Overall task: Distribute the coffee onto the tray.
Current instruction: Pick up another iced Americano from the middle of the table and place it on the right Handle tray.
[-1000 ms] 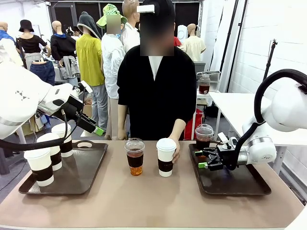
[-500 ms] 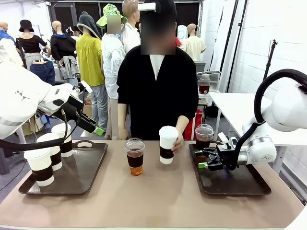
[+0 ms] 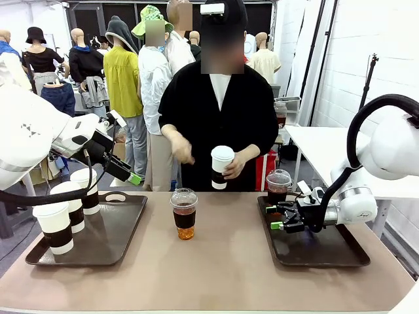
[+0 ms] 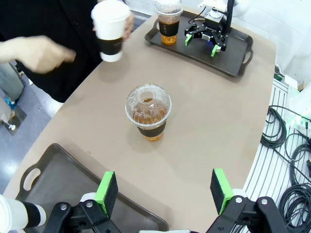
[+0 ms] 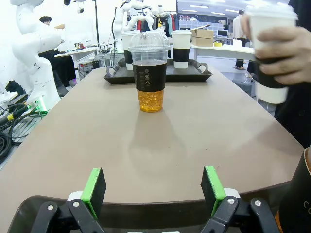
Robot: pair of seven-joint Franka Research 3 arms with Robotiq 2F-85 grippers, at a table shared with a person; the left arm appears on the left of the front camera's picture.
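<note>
Clear coffee cup between left pincer and right pincer, well apart from each | both pincers spread, empty

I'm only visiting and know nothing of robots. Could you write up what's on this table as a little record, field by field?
left tray: three white cups
right tray: one clear cup
table middle: second clear cup, on no tray
person: holds a fourth white cup in the air
robot's left hand: open, empty, raised by the left tray
robot's right hand: open, empty, low over the right tray
</note>
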